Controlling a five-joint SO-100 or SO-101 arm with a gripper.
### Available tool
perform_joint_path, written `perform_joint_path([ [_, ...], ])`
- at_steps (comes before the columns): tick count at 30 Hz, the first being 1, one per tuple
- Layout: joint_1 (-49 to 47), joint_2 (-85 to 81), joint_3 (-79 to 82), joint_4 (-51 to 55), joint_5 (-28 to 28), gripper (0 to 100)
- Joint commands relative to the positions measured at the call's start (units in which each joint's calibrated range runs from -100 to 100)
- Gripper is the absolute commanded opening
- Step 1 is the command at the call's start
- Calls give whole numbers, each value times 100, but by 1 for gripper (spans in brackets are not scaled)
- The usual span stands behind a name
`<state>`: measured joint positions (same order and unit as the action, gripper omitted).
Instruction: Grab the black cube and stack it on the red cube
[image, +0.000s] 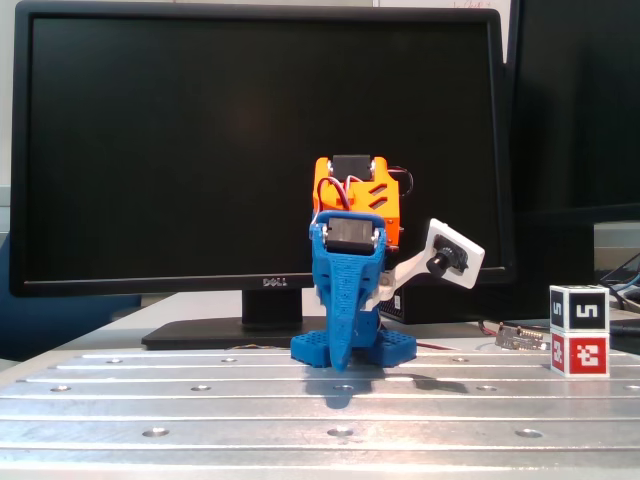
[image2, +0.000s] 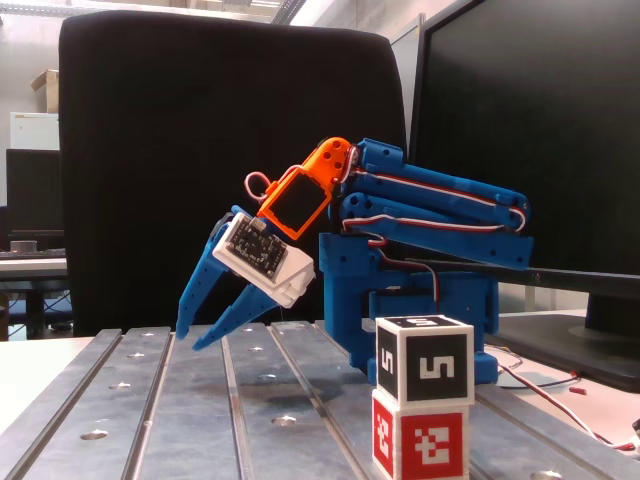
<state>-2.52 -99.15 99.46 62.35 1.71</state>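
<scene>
The black cube with a white "5" mark sits squarely on top of the red cube at the right of the metal table. In the other fixed view the black cube stands on the red cube in the foreground. My blue gripper is folded back near the arm's base, pointing down with its tips just above the table, well apart from the stack. Its jaws stand slightly apart and hold nothing. It appears as a blue wedge in the front fixed view.
A large Dell monitor stands behind the arm. A small circuit board and cables lie near the stack. A black chair back is behind the table. The slotted plate has screw holes.
</scene>
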Motion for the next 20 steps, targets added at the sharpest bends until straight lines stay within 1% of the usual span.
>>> perform_joint_path([
  [1,-18,-26,27,19,-13,5],
  [4,-18,-26,27,79,-13,5],
  [9,27,-26,27,507,19,5],
  [20,49,-26,27,524,24,5],
])
